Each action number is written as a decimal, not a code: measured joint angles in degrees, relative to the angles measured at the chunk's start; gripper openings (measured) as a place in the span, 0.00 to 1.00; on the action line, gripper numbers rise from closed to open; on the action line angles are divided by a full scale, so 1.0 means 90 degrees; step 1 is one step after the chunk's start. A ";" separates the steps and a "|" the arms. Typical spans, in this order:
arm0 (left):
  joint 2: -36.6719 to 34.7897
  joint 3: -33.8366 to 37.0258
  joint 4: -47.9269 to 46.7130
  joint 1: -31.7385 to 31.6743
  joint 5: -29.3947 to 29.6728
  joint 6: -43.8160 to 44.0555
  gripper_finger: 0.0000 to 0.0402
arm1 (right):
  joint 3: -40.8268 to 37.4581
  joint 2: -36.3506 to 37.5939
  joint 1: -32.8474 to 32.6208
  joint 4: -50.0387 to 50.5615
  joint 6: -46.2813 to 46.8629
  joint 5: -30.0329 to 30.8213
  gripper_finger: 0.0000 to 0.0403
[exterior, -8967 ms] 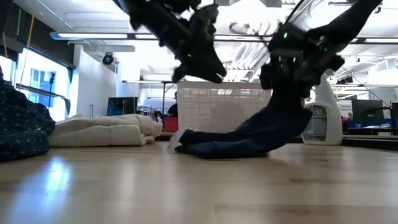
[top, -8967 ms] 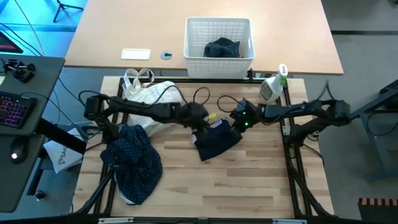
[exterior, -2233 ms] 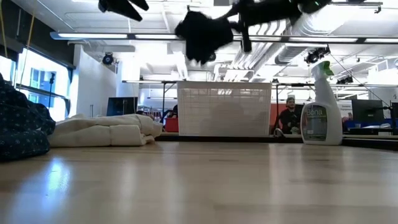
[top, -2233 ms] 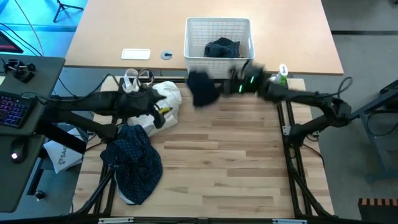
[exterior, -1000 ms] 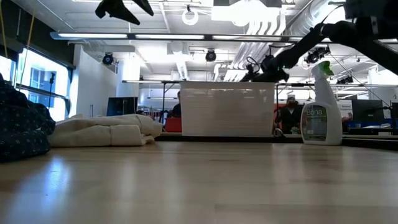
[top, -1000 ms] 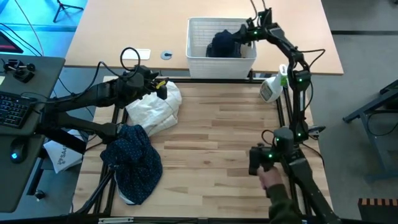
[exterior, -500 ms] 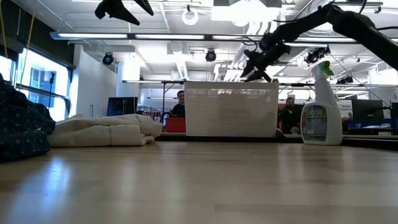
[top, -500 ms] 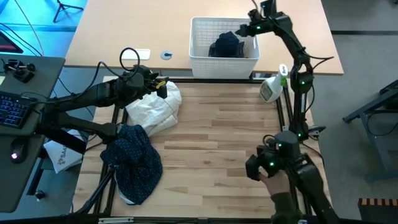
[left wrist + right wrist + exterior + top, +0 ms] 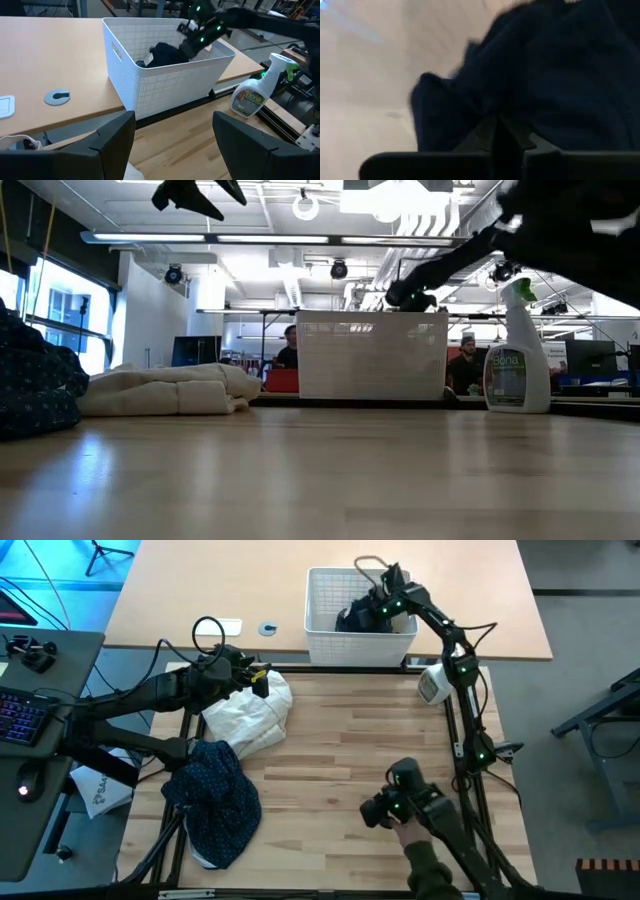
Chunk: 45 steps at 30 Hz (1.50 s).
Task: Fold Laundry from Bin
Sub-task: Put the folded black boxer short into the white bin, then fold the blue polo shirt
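Dark navy laundry (image 9: 362, 616) lies in the white bin (image 9: 325, 635) at twelve o'clock — the right gripper (image 9: 381, 606) reaches in, fingers closed against it. Left gripper (image 9: 262, 681) hovers spread wide over the cream bag (image 9: 245, 718) at nine o'clock.

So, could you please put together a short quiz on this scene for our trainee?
1. True or false: the right gripper is over the bin.
2. Which garment lies in the bin: A) plaid shirt, B) dotted shirt, C) dark navy piece?
3. What lies below the left gripper?

Key: 1 true. 2 C. 3 the cream bag.
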<state>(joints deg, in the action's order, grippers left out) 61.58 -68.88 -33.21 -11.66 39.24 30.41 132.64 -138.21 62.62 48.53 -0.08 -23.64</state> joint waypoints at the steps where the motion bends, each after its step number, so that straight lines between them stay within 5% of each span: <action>1: 0.0000 0.0000 0.0000 0.0000 0.0000 0.0000 0.63 | 0.0000 -0.0085 -0.0006 0.0087 -0.0087 0.0040 0.03; 11: 0.0000 0.0000 0.0000 0.0005 -0.0005 0.0063 0.63 | 0.0250 -0.0174 -0.0115 0.0140 -0.0409 0.0198 0.05; 18: 0.0000 0.0000 -0.0003 0.0010 -0.0753 0.0104 0.63 | 0.0185 0.0568 0.0088 0.0059 -0.0139 0.0201 0.29; 26: -0.0021 0.0002 -0.0592 0.0005 -0.2207 -0.0019 0.63 | 0.0175 0.1614 0.0053 0.0468 0.0271 -0.0727 0.48; 33: -0.0043 0.0005 -0.2751 0.0438 -0.4677 0.1115 0.63 | 0.0175 0.2536 -0.1323 0.2112 -0.1156 -0.0796 0.46; 37: -0.0015 0.0147 -0.4619 0.1271 -0.4580 0.1996 0.63 | 0.0061 0.2547 -0.2384 0.3426 -0.2134 -0.1608 0.44; 41: -0.0153 0.0657 -0.5325 0.2366 -0.4476 0.3110 0.63 | -0.0879 0.2702 -0.3432 0.3482 -0.2271 -0.2722 0.41; 45: -0.0271 0.1173 -0.5316 0.3419 -0.4388 0.4142 0.63 | -0.2315 0.3024 -0.4348 0.2629 -0.1476 -0.2158 0.37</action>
<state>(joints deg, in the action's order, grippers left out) 59.14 -58.32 -81.06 19.11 -0.24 67.69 111.80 -110.99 23.49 72.19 -13.36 -43.06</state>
